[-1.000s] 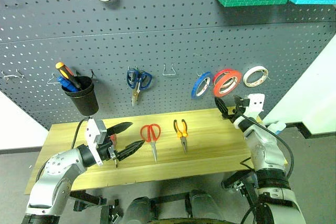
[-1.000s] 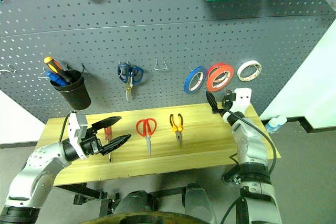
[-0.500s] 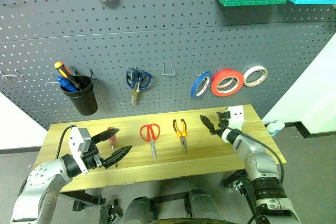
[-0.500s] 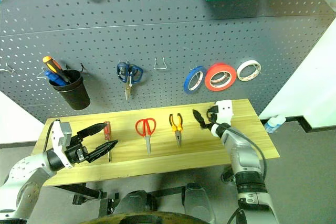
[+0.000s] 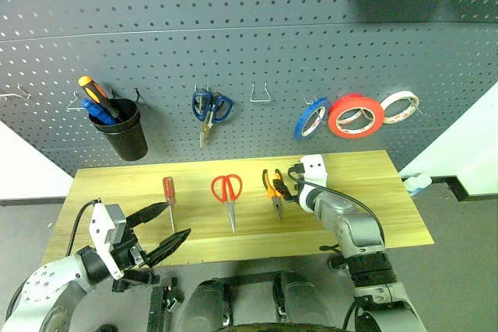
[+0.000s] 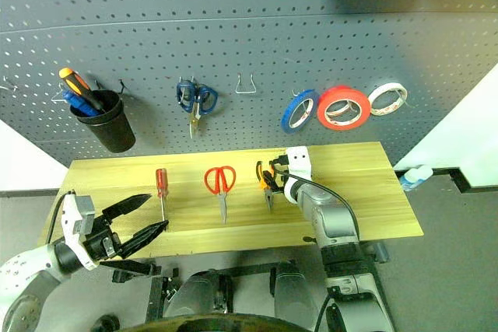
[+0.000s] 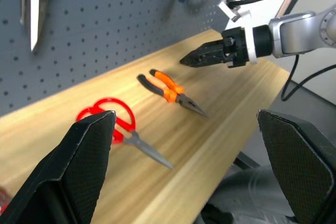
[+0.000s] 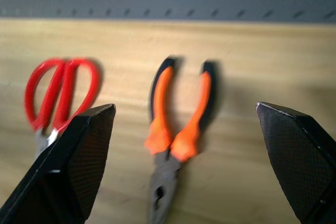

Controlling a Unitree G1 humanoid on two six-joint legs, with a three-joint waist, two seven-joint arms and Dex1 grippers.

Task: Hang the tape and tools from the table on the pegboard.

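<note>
Across the back wall stretches the pegboard (image 5: 233, 60), dark grey and dotted with holes, and below it the table (image 5: 373, 215) of light yellowish planks runs from side to side. Up on the board, the tape (image 5: 355, 115) hangs on a hook, bright red and wide, with a blue roll (image 5: 310, 118) just beside it on the left and a white-cored roll (image 5: 400, 106) on its right. Further left on the board sits a black cup (image 5: 124, 130) holding an orange-and-black screwdriver (image 5: 92, 89), and blue-handled scissors (image 5: 208, 110) dangle from a hook, with a bare metal hook (image 5: 261, 92) next along.

Down on the table, three tools lie in a row, well apart from one another. The red-handled scissors (image 5: 228, 196) lie in the middle with blades pointing toward the near edge. The pliers (image 8: 176, 129) lie to their right, orange-and-black handles toward the board. The slim screwdriver (image 5: 169, 196) lies to the left, dark red handle toward the board.

Now the arms. The right gripper (image 5: 282, 190) hovers right at the pliers' handles, fingers spread wide, one each side in the wrist view, nothing pinched. The left gripper (image 5: 159, 231) hangs at the near edge of the table, close to the screwdriver's tip, fingers (image 7: 89, 156) spread wide too and holding nothing.
</note>
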